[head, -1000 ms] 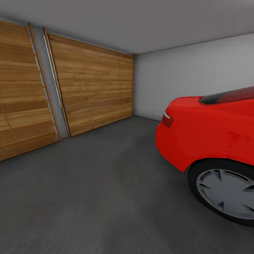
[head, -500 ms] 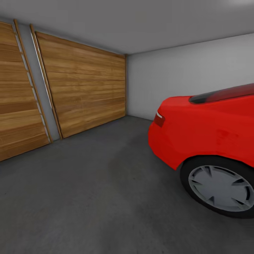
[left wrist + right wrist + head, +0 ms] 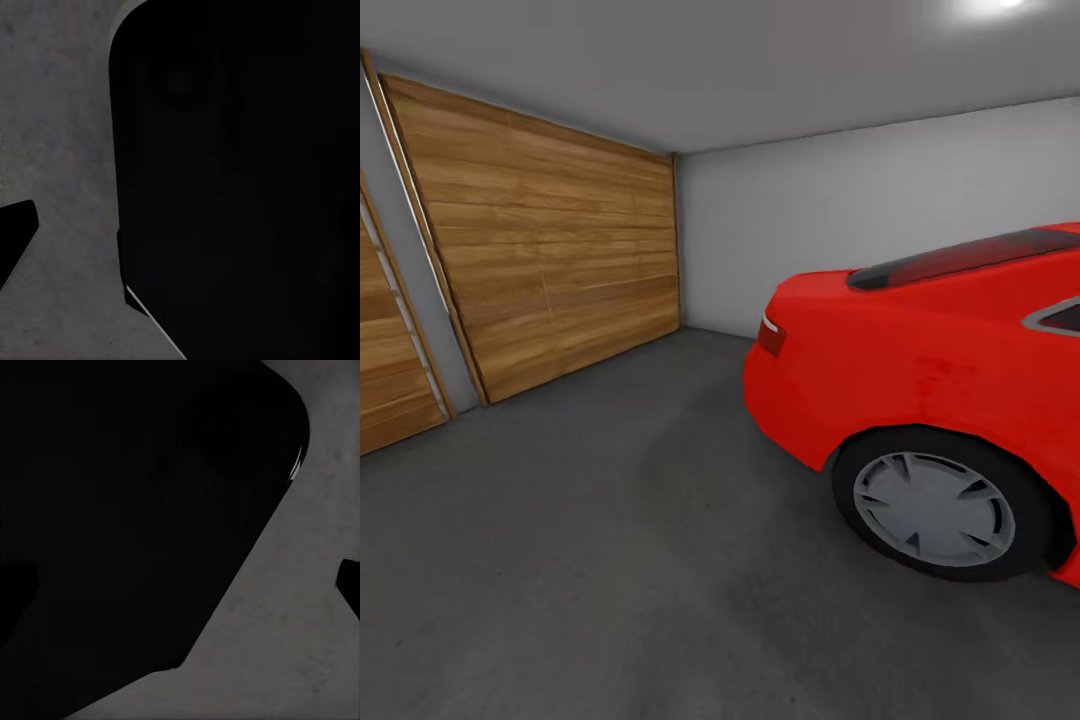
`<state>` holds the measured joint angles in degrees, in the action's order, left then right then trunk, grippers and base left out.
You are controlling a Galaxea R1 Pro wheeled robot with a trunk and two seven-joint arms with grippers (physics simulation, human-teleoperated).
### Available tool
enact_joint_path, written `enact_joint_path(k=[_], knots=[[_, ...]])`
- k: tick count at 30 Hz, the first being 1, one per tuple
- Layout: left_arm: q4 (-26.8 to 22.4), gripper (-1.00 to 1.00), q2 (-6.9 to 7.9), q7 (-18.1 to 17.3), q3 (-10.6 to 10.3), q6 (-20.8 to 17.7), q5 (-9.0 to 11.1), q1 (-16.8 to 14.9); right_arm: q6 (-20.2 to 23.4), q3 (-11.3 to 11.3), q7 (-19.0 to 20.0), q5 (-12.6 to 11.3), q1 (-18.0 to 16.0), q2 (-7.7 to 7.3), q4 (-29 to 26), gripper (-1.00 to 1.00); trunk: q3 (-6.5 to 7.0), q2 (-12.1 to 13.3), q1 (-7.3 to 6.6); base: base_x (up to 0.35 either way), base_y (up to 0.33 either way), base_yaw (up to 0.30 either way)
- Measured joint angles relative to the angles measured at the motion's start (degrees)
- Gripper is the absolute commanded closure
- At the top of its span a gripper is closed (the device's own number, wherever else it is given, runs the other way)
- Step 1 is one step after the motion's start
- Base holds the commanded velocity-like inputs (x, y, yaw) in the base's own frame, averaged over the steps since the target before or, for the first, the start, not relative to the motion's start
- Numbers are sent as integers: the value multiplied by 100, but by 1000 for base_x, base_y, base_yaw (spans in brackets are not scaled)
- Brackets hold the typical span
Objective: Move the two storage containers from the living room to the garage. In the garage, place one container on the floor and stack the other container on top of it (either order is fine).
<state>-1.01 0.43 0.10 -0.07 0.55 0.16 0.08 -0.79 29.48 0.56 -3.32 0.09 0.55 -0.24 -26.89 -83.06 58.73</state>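
Observation:
The two storage containers are out of view. I am in the garage, facing its dark grey concrete floor (image 3: 610, 560). In the left wrist view a black fingertip (image 3: 15, 240) of my left gripper (image 3: 180, 240) sits at the picture's edge over the concrete, beside a large dark part of my own body. The right wrist view has a fingertip (image 3: 349, 585) of my right gripper (image 3: 180, 585) at one edge and a darker one at the other. Both grippers stand wide open and hold nothing.
A red car (image 3: 920, 370) fills the right side, its wheel (image 3: 935, 505) close by. Wooden plank doors (image 3: 550, 260) line the left wall and a plain white wall (image 3: 840, 220) closes the back. Open concrete lies between the doors and the car.
The whole head picture has shifted left, so the camera has turned right: more of the car and its wheel shows, less of the left door. Nothing in the room has moved.

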Motion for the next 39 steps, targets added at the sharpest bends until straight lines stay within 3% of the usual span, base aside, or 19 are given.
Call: enact_joint_path(k=[39], knots=[[0, -100, 0, -2, 0, -2, -1, 0, -16, 10, 0, 6, 0, -4, 0, -100, 0, 0, 0, 0, 0, -259]])
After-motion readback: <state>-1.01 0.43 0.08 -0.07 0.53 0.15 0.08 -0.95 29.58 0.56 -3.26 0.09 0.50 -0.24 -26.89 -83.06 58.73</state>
